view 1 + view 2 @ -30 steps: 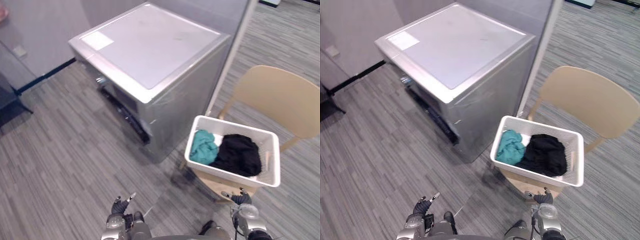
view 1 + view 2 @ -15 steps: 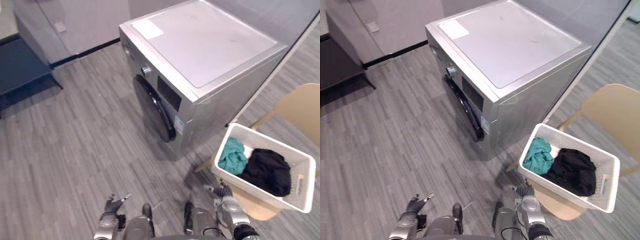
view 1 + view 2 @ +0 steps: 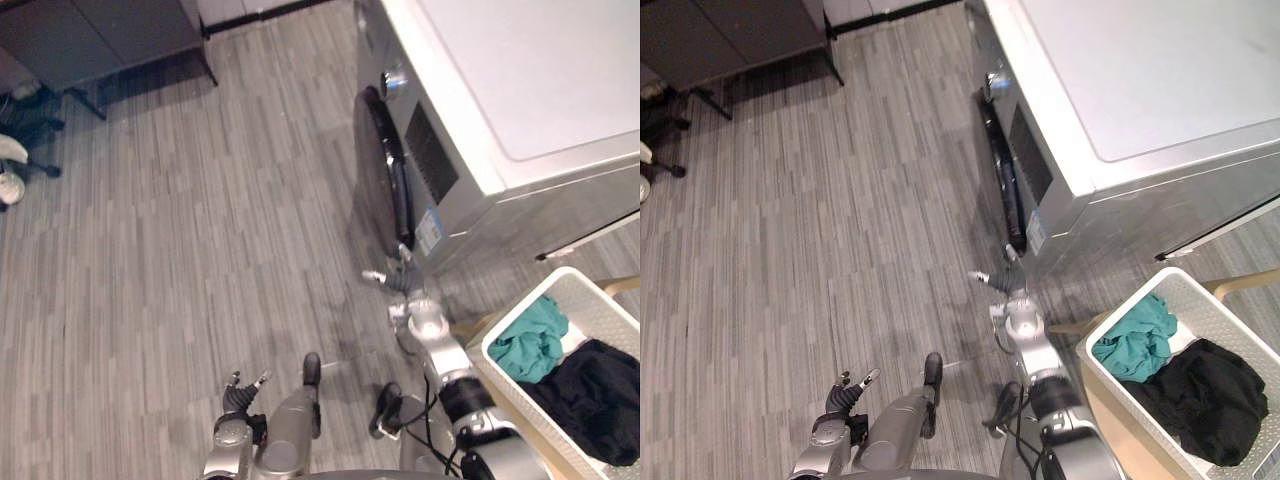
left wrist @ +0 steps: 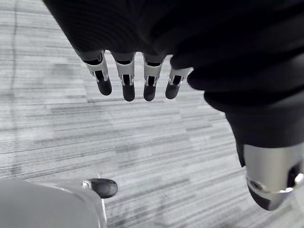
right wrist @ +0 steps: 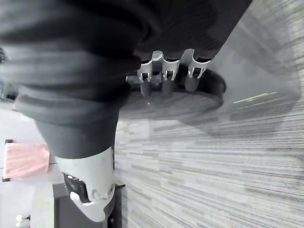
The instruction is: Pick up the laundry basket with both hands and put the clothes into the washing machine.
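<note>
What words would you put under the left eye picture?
Right hand out by the washer door, left hand low, basket of clothes at the side.

The laundry basket [image 3: 1225, 318] and washing machine [image 3: 1140, 70] are cut off at the right edge.

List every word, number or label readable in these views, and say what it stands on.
No text reads clearly.
The blue-and-white sticker on the washing machine front, beside the door: print too small to read.
The dark panel on the same front: no legible characters.
</note>
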Controlling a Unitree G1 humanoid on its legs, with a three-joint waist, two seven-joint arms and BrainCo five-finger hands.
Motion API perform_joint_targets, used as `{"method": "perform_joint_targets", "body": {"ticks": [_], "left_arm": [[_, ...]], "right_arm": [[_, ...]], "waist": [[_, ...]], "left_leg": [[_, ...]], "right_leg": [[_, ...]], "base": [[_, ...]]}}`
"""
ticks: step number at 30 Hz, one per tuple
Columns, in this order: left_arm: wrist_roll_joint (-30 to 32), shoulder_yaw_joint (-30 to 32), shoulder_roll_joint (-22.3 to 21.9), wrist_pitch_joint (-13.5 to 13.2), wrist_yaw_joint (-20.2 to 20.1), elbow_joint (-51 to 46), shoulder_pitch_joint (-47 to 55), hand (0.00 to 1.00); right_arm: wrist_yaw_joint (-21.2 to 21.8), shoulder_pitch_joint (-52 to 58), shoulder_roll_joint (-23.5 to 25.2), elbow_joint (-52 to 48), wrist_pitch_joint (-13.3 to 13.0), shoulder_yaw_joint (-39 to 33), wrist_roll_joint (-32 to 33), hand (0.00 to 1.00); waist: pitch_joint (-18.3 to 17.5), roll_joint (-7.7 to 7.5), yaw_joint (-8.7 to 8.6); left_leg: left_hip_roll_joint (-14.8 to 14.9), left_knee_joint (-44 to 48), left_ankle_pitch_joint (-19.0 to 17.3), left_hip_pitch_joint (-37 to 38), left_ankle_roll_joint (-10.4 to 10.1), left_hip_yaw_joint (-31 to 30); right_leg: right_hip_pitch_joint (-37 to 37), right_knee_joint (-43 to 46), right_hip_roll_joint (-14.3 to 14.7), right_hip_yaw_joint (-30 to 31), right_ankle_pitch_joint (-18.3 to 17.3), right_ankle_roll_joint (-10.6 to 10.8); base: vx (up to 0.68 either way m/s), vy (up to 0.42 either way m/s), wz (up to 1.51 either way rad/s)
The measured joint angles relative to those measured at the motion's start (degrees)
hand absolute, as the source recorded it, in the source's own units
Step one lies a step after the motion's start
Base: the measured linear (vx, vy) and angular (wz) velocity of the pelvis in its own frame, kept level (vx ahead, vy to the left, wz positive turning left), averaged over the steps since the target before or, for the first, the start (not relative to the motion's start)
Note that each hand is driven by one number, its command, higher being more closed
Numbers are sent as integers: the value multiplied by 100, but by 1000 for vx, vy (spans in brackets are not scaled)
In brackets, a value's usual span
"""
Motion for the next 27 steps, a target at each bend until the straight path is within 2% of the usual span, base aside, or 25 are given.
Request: {"method": "perform_joint_targets", "body": {"ticks": [2, 6, 10, 13, 15, 18, 24, 27], "left_arm": [[-92, -17, 79, -60, 11, 1, -178, 0], [-221, -50, 199, -143, 129, -117, -557, 0], [-338, -161, 220, -221, 169, -229, -709, 0], [-438, -297, 268, -223, 196, -220, -779, 0], [-505, -331, 291, -235, 209, -222, -887, 0], [-623, -341, 400, -240, 230, -218, -955, 0], [-674, -699, 443, -257, 241, -243, -1334, 0], [-669, -958, 441, -288, 242, -407, -1484, 0]], "right_arm": [[5, -372, -347, -21, 11, -95, 128, 0], [-236, -950, -439, -106, 12, -241, 265, 0], [-440, -1295, -611, -52, -23, -245, 426, 0], [-391, -1963, -752, 620, -106, -143, 599, 0], [-362, -2470, -926, 1028, -88, 10, 644, 0], [-218, -2867, -1019, 1363, -53, 377, 743, 0], [-185, -3131, -781, 1556, 19, 1033, 1056, 0], [-183, -3568, -312, 1557, 33, 1417, 1148, 0]], "waist": [[81, 10, 2], [161, 23, 27], [280, 58, 131], [346, 120, 139], [438, 211, 151], [492, 261, 159], [547, 364, 260], [551, 380, 322]], "left_leg": [[-32, -162, 149, -85, 3, -22], [-51, -367, 396, -348, -47, -184], [-52, -511, 539, -485, -89, -296], [-44, -639, 679, -624, -110, -331], [-32, -720, 728, -710, -138, -351], [-28, -720, 763, -953, -167, -391], [-29, -720, 885, -1091, -203, -634], [-32, -715, 923, -1188, -260, -851]], "right_leg": [[-149, 40, -37, -11, 20, 28], [-458, 115, -47, -60, 32, 31], [-653, 154, -37, -57, 40, 15], [-867, 182, -32, -52, 77, -12], [-986, 211, -25, -55, 100, -26], [-1263, 301, -23, -32, 138, -38], [-1360, 404, 19, 41, 91, -31], [-1359, 477, 9, -139, -12, -41]], "base": [[-67, -2, 15], [-44, -52, 21], [-28, -89, 8], [-59, -79, 4], [-94, -70, 3], [-74, -79, 1], [-13, -90, 16], [-39, -103, 33]]}}
